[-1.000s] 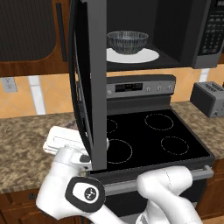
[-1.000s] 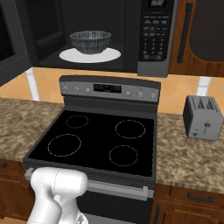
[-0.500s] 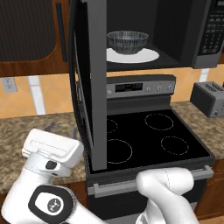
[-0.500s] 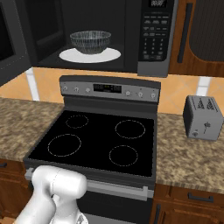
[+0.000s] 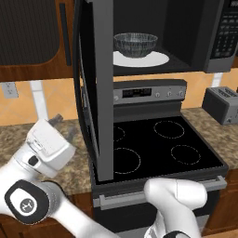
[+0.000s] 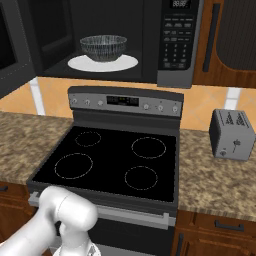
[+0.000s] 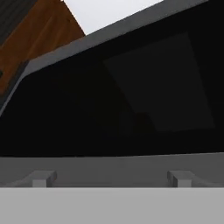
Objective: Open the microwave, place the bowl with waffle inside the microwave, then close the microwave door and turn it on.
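The microwave [image 6: 125, 40] is mounted above the stove [image 6: 112, 160], and I see its cavity exposed: dark walls, keypad on the right. The door [image 5: 95, 88] stands swung wide out to the left, edge-on to the left base camera, a tall dark glossy panel in a grey frame reaching down in front of the stove's left burners. The bowl [image 6: 103, 47] sits inside on the white turntable [image 6: 102, 63], roughly centred; it is clear glass with ribbed, patterned sides and much smaller than the plate. I cannot make out the waffle through the glass. My gripper [image 5: 62, 128] is left of the door, near its outer face, over the counter [image 5: 28, 135]; its fingers [image 7: 41, 178] are spread wide with nothing between them. The hand camera faces the door's dark glass up close. A toaster [image 6: 231, 134] sits on the counter to the right.
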